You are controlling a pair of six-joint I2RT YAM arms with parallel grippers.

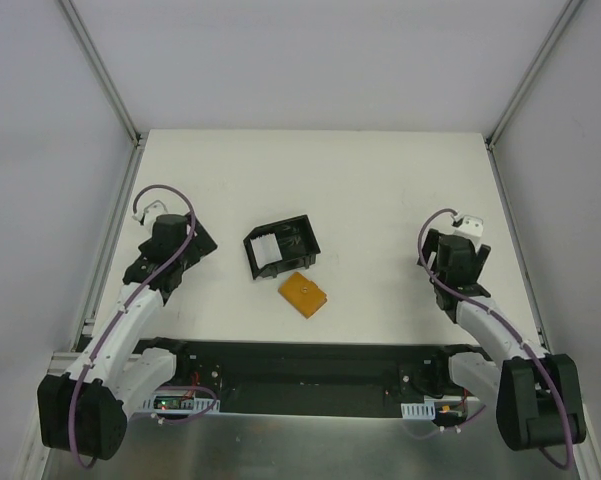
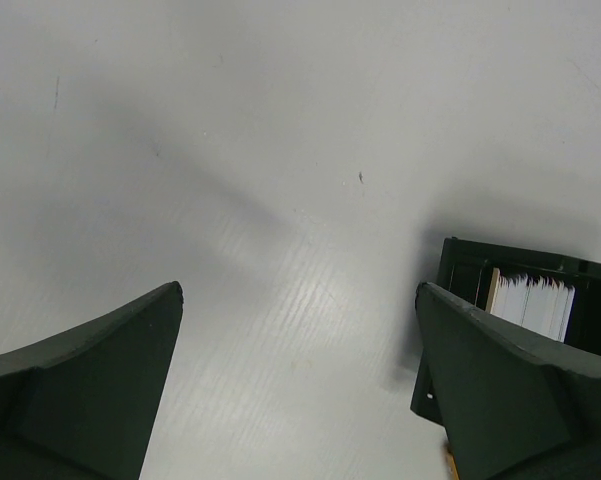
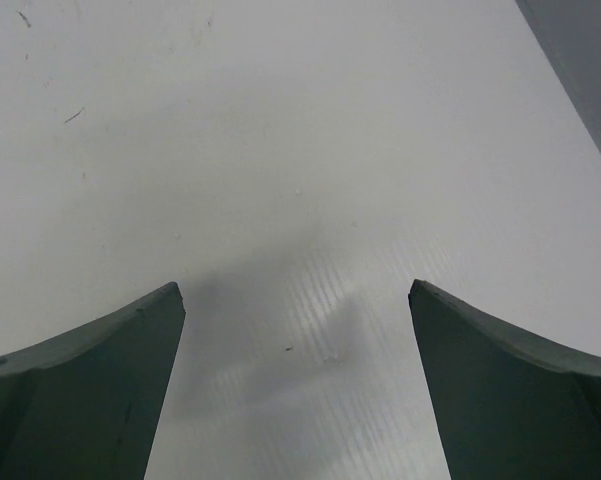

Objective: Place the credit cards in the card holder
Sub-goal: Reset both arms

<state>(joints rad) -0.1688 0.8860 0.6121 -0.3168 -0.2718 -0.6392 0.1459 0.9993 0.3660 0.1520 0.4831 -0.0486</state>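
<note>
A black card holder (image 1: pixel 300 240) is seen near the middle of the white surface (image 1: pixel 380 200); tan-orange credit cards are laid just beside it, toward the near edge.

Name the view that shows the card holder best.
Top external: the whole card holder lies open to it, unblocked. Left wrist catches only one corner with the white insert, partly behind a finger. Right wrist shows none of it.

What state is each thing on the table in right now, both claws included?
card holder, upright, top open, a tan-orange card edge visible inside
tan-orange credit cards, lying flat just near of the card holder, not touching it
left claw, open, empty
right claw, open, empty
</note>
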